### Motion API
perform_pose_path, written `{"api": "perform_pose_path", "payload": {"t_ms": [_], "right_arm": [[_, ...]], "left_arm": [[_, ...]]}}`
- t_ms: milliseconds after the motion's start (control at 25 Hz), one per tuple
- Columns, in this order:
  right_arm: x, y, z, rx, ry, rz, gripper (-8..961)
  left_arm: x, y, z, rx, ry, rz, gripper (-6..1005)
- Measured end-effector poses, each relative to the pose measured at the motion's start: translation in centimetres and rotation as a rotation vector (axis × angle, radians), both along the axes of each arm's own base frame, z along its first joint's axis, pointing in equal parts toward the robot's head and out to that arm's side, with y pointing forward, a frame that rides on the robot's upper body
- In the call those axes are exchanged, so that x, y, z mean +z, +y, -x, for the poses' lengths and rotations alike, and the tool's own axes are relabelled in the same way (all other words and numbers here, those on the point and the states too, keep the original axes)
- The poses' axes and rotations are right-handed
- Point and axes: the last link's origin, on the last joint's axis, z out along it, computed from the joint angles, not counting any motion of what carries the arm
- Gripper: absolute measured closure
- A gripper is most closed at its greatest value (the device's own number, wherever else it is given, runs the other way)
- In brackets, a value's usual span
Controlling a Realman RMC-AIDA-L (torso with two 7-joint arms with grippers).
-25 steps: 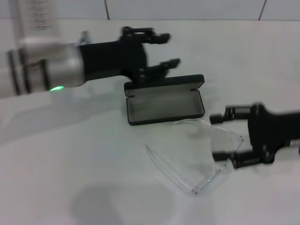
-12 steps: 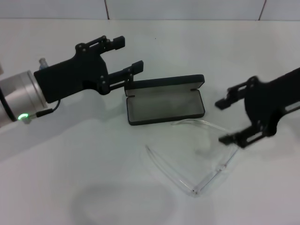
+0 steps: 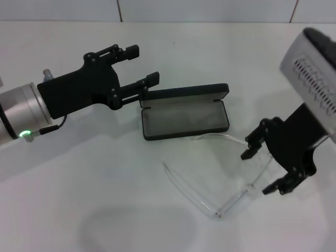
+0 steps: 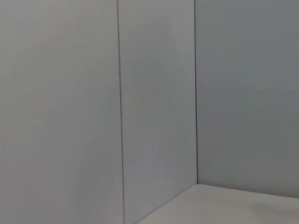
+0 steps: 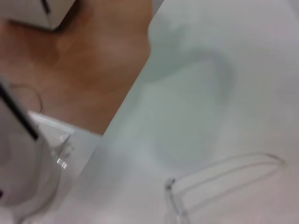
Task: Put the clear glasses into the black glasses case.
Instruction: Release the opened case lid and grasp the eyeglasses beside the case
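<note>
The clear glasses (image 3: 236, 199) lie unfolded on the white table, just in front of the black glasses case (image 3: 185, 119). The case stands open with its grey lining up and its lid (image 3: 184, 94) tilted back. My right gripper (image 3: 257, 172) is open and points down at the right end of the glasses, one finger on each side of the lens; I cannot tell whether they touch. The right wrist view shows part of the glasses (image 5: 224, 175). My left gripper (image 3: 143, 64) hovers open beside the case's left rear corner, holding nothing.
The white table (image 3: 105, 173) spreads around the case and glasses. In the right wrist view the table's edge meets a wooden floor (image 5: 93, 60). The left wrist view shows grey walls meeting in a corner and a strip of the table.
My right gripper has swung down and nearer, from level beside the glasses to pointing down over their right end. The left gripper drew back left from the case, then stayed still.
</note>
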Motion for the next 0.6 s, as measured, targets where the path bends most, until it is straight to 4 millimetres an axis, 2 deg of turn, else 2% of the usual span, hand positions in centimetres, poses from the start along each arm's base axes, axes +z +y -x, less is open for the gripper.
{"api": "perform_pose_path", "payload": {"t_ms": [240,600], "right_arm": [[-1.8,-0.2,0.0,0.082,-0.097,0.033,270],[-4.1,0.1,0.3,0.147,-0.151,0.069,282]], "left_arm": [[-0.1,-0.1,0.2,0.004,0.001,0.003,261],[-0.3,0.2,0.0,0.002,0.000,0.012,261]]}}
